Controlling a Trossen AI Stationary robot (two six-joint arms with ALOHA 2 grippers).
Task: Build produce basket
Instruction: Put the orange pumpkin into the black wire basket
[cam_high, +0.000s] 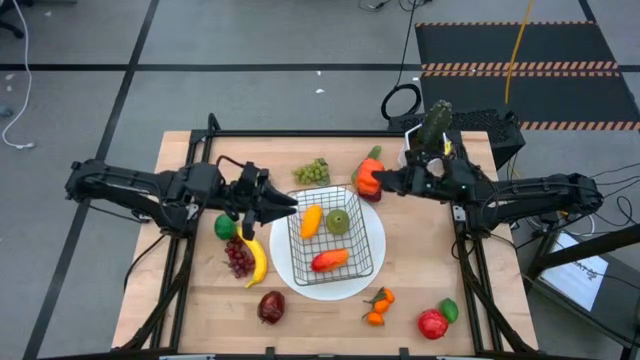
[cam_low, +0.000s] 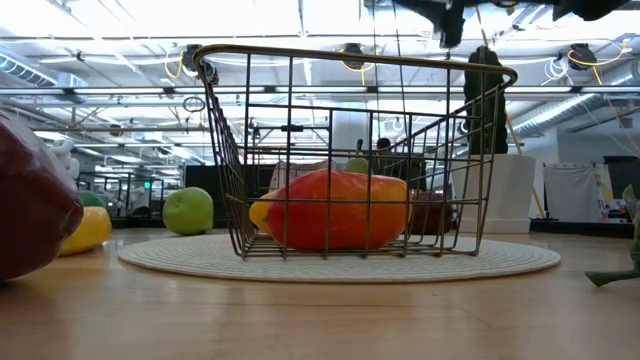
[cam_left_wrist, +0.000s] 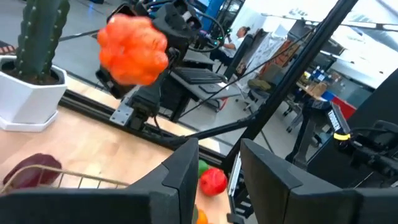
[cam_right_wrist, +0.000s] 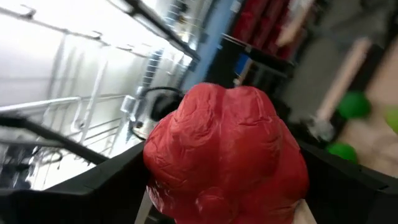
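Note:
The dark wire basket (cam_high: 334, 232) stands on the round white plate (cam_high: 300, 280) at the table's middle. It holds a yellow-orange pepper (cam_high: 311, 220), a green fruit (cam_high: 339, 221) and a red-orange pepper (cam_high: 329, 260), which also shows in the low view (cam_low: 335, 210). My right gripper (cam_high: 380, 181) is shut on an orange-red pepper (cam_high: 368, 178) just beyond the basket's far right corner. My left gripper (cam_high: 288, 205) is nearly shut and empty at the basket's left rim. My right gripper pinches the orange-red pepper between its two fingers, one on each side of the pepper's body (cam_right_wrist: 157, 163). The fingers reach in about level from the table's right. The pepper is lifted clear of the table, as the left wrist view (cam_left_wrist: 132, 50) shows.
Green grapes (cam_high: 312, 172) lie behind the basket. A green fruit (cam_high: 224, 226), purple grapes (cam_high: 238, 258), a banana (cam_high: 257, 264) and a dark red fruit (cam_high: 271, 307) lie to its left. Tangerines (cam_high: 378, 305), a red tomato (cam_high: 432, 323) and a potted cactus (cam_high: 434, 125) are on the right.

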